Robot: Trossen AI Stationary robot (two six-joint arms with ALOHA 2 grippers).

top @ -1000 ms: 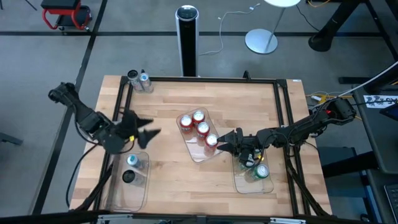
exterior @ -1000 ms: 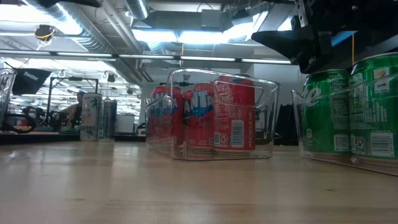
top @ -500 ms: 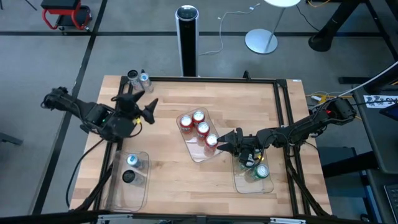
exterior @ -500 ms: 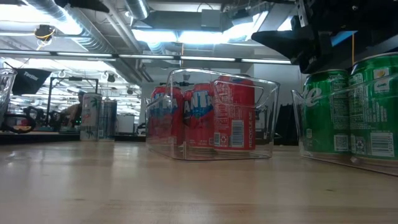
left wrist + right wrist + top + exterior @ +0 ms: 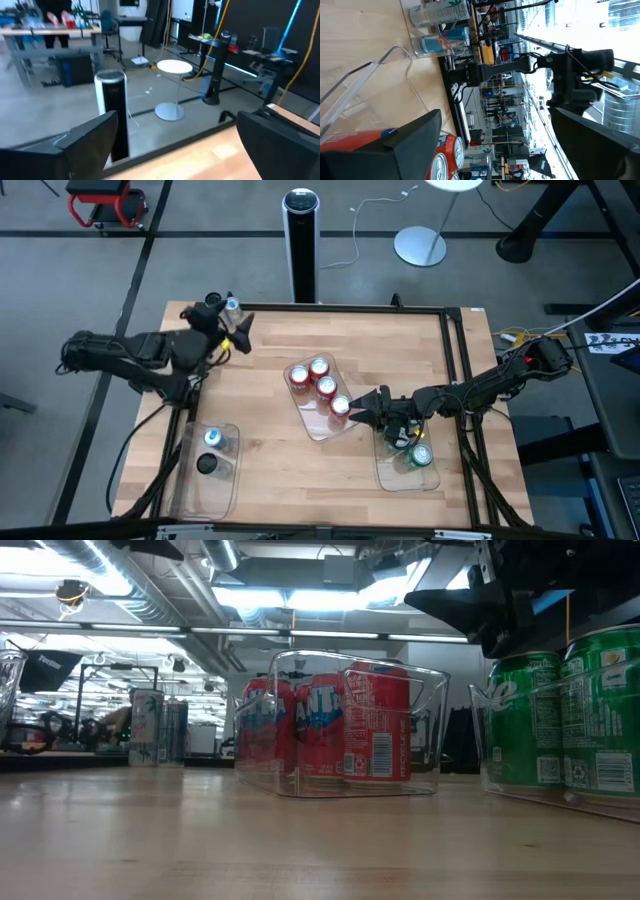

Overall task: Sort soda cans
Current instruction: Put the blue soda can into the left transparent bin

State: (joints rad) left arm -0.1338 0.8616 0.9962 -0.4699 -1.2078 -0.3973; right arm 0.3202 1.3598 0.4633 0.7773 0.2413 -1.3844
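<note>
Four red-and-white soda cans stand in a clear tray at mid-table. Green cans stand in a tray near the right front, and two silver/black cans in a tray at the left front. Two more silver cans stand on the table's far left corner. My left gripper hangs open just right of those two, above the table, nothing between its fingers. My right gripper stands open beside the red cans, also holding nothing.
A black frame runs around the tabletop. A tall black-and-silver cylinder and a lamp base stand on the floor beyond the far edge. Bare wood lies between the trays and along the far side.
My left gripper has swung from above the left front tray toward the table's far edge, rising a little and turning, and now hangs next to the two cans at the far left corner. The right arm and all cans have kept still.
</note>
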